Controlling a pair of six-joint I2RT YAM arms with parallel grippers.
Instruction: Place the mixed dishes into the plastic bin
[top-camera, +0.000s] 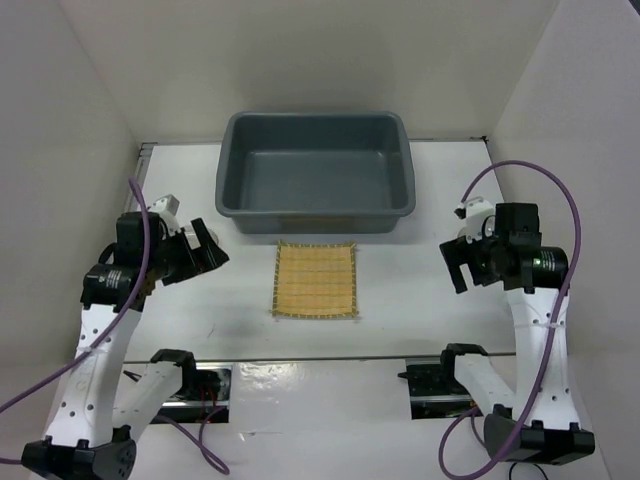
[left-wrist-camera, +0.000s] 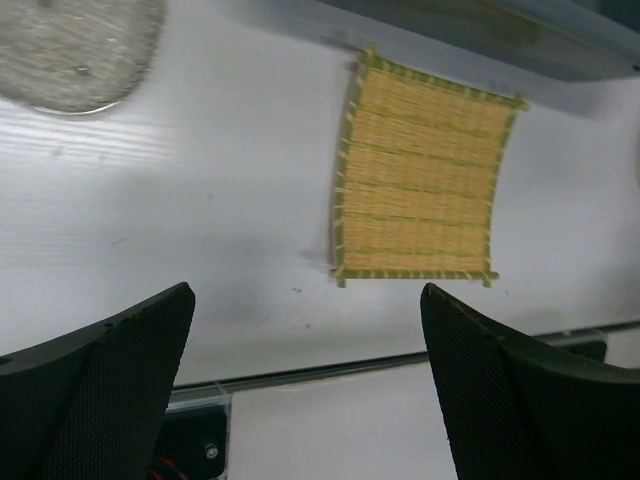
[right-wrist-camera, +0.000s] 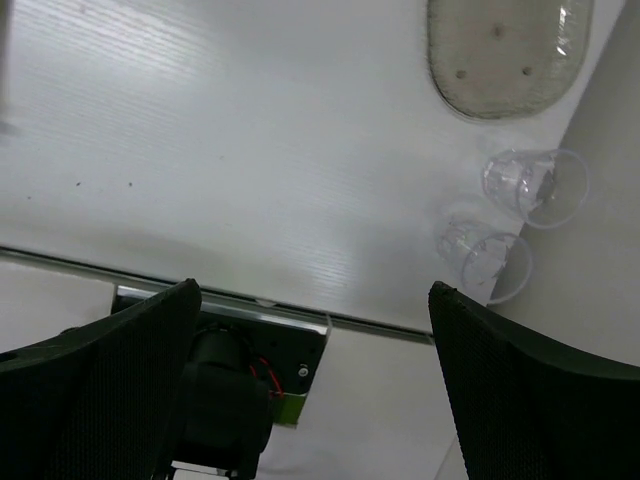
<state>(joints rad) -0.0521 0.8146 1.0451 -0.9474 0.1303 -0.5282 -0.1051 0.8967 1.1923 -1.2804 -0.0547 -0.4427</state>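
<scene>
The plastic bin (top-camera: 315, 222) is seen at the middle of the far edge of the table (top-camera: 430, 310), with nothing visible inside it. The yellow woven mat (top-camera: 315, 280) is laid flat just in front of the bin's near wall, at the table's centre, between the two arms.

The left gripper (left-wrist-camera: 305, 292) is held above the table toward the left edge, its fingers spread wide with nothing between them. In its wrist view a translucent round plate (left-wrist-camera: 72, 45) is shown left of the mat, well apart from it.

The right gripper (right-wrist-camera: 315, 288) is held toward the right edge, likewise spread and gripping nothing. In its wrist view a translucent shallow dish (right-wrist-camera: 505, 52) and two clear cups (right-wrist-camera: 532, 185) (right-wrist-camera: 485, 258) are shown close together by the right edge, the cups standing upright.
</scene>
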